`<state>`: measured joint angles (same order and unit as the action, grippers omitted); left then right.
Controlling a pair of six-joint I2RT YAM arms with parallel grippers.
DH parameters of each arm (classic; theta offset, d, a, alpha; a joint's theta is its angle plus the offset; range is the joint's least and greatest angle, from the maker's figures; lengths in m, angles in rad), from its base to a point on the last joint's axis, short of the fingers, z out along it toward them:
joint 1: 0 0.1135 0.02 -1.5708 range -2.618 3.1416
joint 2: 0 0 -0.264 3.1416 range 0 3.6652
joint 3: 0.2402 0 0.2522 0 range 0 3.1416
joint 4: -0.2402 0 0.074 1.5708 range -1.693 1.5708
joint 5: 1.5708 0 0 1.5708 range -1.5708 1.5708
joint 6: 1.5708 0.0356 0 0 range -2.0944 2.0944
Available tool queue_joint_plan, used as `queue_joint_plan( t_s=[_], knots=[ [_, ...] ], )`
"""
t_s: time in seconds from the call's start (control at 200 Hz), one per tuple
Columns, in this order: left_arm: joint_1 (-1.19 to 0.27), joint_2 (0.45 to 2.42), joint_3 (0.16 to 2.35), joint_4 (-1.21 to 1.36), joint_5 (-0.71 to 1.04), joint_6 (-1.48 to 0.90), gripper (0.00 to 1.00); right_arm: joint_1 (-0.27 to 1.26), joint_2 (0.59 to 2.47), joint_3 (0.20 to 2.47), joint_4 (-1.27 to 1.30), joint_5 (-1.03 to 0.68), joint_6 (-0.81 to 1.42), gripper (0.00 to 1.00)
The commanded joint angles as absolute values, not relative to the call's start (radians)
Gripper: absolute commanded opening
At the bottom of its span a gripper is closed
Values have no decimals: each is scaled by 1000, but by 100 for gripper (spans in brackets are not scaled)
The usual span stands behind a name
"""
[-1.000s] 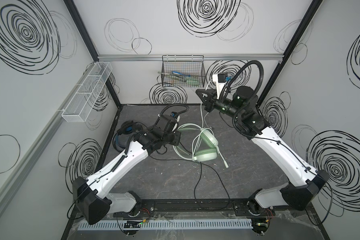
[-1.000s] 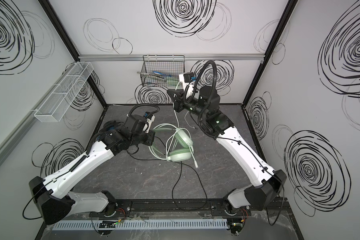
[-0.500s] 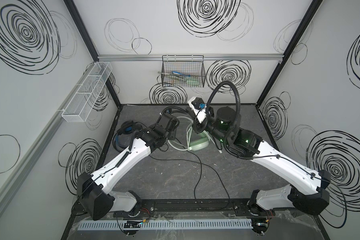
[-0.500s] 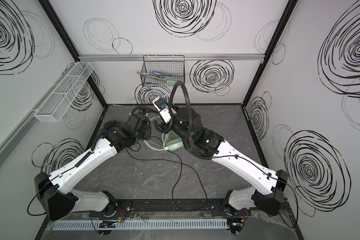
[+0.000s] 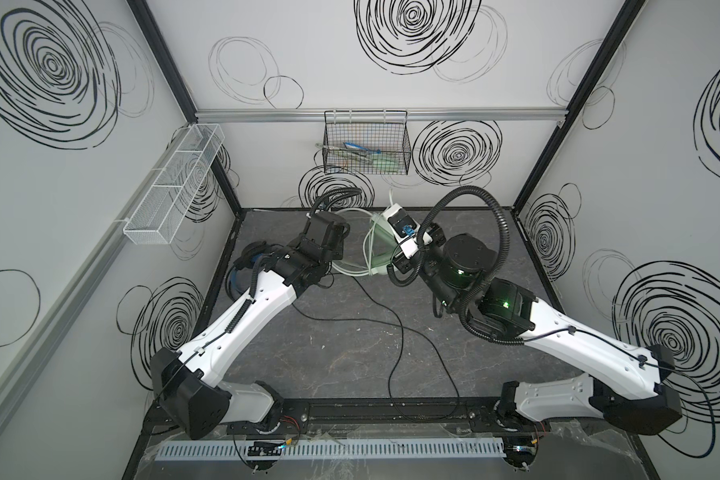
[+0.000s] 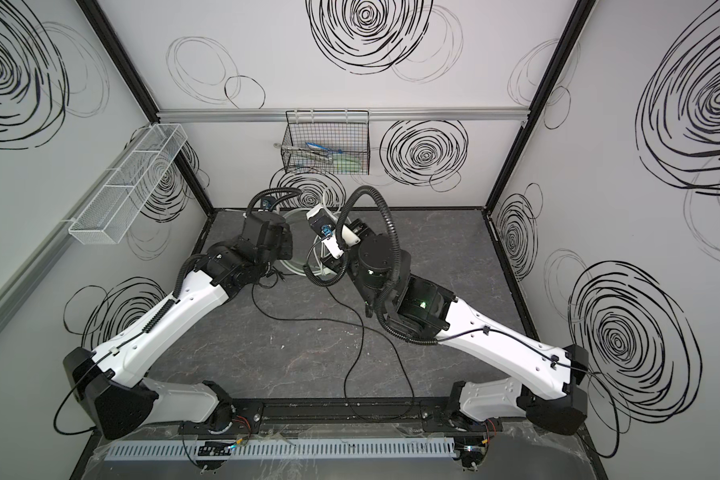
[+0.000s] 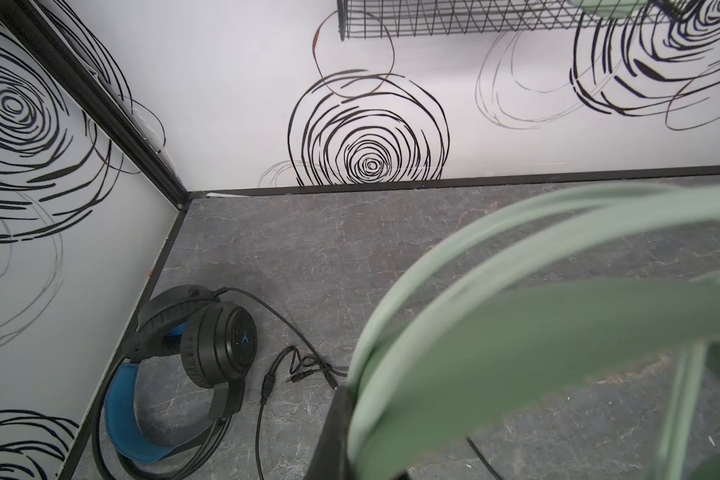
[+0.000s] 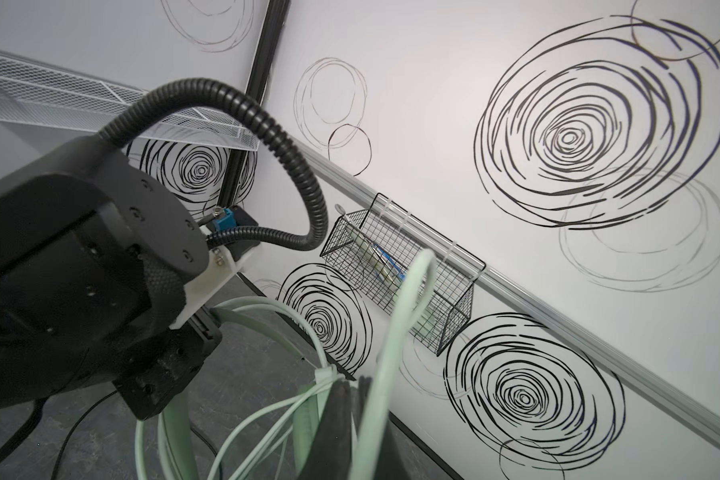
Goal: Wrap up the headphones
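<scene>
Up on the back wall at twelve o'clock we've got the black wire basket (image 5: 337, 166). Inside it lie a metal-handled tool, a streak of blue and a pale green piece, and we can't make out what they are. At ten o'clock on the side wall hangs the white mesh tray (image 5: 171, 195), split into three compartments.

Up off the table (image 5: 350, 357), the mint-green headphones (image 5: 379, 257) hang between the two arms at twelve o'clock, close to the back wall. The left gripper (image 8: 211, 326) is clamped tight on the headband (image 7: 516, 332). The right gripper (image 8: 353, 384) is pinched closed with the pale cord (image 8: 395, 332) running up between its fingers, more loops hanging around them.

Over at ten o'clock, hard against the side wall, the black headphones (image 7: 208, 345) lie on the table, blue padding showing, their plugs (image 7: 292, 376) just beside them. A black cord (image 5: 391, 332) trails across the table toward six o'clock.
</scene>
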<state>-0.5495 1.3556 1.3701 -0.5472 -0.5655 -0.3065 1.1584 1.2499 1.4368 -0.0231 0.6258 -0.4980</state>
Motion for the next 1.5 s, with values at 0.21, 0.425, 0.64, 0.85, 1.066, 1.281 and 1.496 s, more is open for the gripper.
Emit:
queue_joint_plan(
  t_s=[0.21,0.425,0.64,0.85,1.066,1.281,1.496],
  knots=[
    [-520,1279,1397,-319,-900,-193,0,1250,1196,1487,121,805,-679,0],
    [-532,1302,1448,-156,-1006,44,0,1306,1262,1520,277,981,-905,0],
    [-542,1291,1489,-122,-1005,131,0,1242,1268,1604,245,1007,-808,0],
    [-530,1286,1499,-126,-1028,138,0,1238,1267,1624,232,1054,-793,0],
    [-529,1296,1529,-57,-1065,241,0,1225,1256,1603,245,1092,-790,0],
    [-561,1300,1549,32,-1113,347,0,1221,1252,1594,238,1088,-779,0],
    [-585,1345,1593,80,-1120,372,0,1252,1220,1574,185,1004,-668,0]
  ],
)
